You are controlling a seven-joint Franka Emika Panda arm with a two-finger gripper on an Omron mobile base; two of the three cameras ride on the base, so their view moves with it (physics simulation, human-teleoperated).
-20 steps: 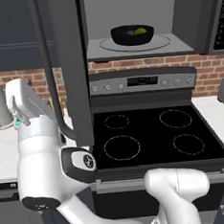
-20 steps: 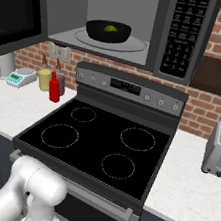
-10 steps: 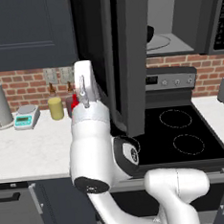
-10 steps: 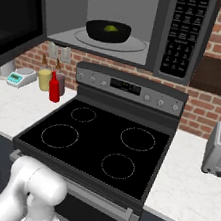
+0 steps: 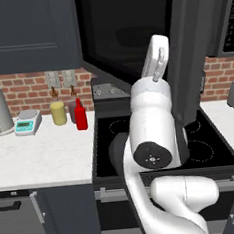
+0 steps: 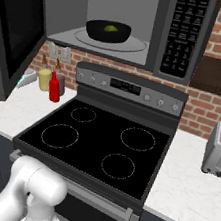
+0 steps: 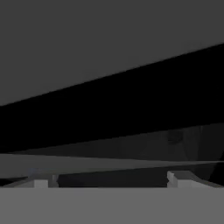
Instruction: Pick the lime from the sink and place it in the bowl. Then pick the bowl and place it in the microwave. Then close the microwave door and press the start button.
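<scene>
Right base view shows the bowl (image 6: pixel 108 32) with the lime (image 6: pixel 111 29) on the microwave (image 6: pixel 126 24) turntable, so the wide, empty pincer (image 7: pixel 109 179) presses the microwave door (image 5: pixel 186 57) toward shut.

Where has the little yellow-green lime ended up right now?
In the right base view, the small yellow-green lime lies inside the glossy black bowl, on the glass turntable in the open dark-grey microwave above the stove.
</scene>
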